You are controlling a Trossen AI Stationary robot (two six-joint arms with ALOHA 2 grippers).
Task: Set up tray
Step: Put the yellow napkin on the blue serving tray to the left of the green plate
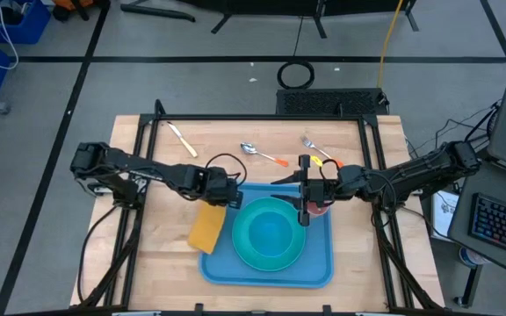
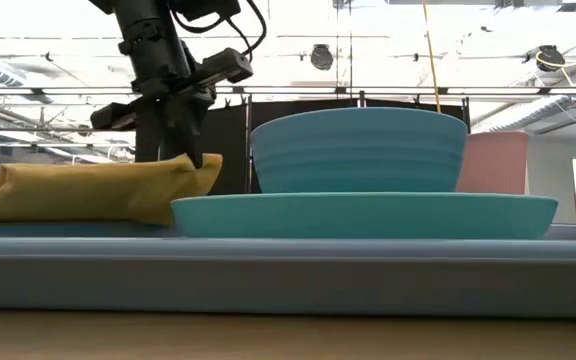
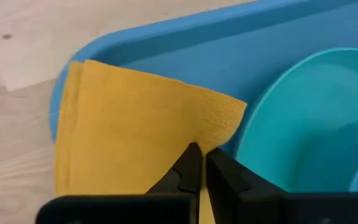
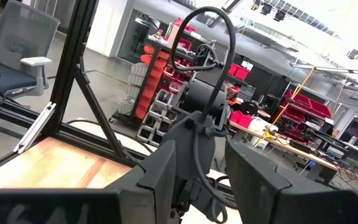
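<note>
- One blue tray (image 1: 319, 263) lies at the table's near middle, holding a teal plate (image 1: 246, 250).
- Left gripper (image 1: 227, 195) pinches the yellow napkin (image 1: 207, 227) draped over the tray's left rim.
- Right gripper (image 1: 305, 189), fingers parted, hovers over the tray's far edge.

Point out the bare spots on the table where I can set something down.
Bare wood lies along the near edge left of the tray, under the left arm, and at the far left corner past the knife. A strip stays free right of the tray. The far middle is taken up by a spoon and a fork, and both grippers, left and right, work over the tray.
</note>
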